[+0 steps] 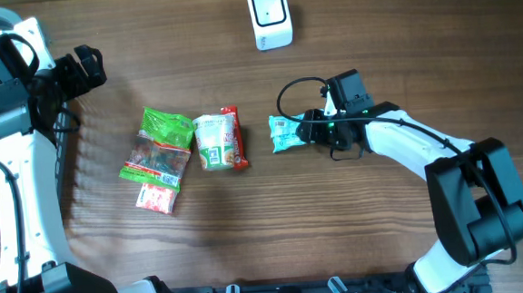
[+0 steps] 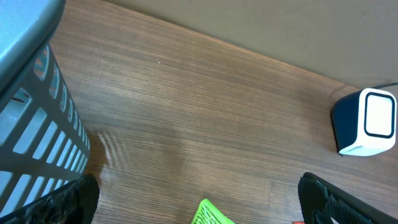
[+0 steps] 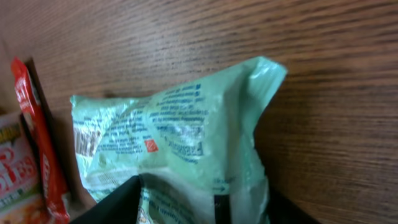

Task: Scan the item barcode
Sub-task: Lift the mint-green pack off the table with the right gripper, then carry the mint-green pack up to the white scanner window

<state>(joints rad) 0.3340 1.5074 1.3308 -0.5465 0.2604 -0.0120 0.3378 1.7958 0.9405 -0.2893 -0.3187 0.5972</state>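
The scan is not yet done. The mint-green snack packet lies on the wooden table, right of centre and well apart from the white scanner standing at the far edge. My right gripper sits at the packet's right end. From its wrist camera, the crinkled wrapper runs between the two dark fingers, but I cannot tell whether they are clamped on it or only straddling it. As I judge it, what is left is to lift the packet, carry it to the scanner and turn its barcode to the window. My left gripper hangs at the far left, jaws spread wide, holding nothing. Beside it stands a slatted grey basket, its inside hidden from me. A cluster of other packets lies left of centre.
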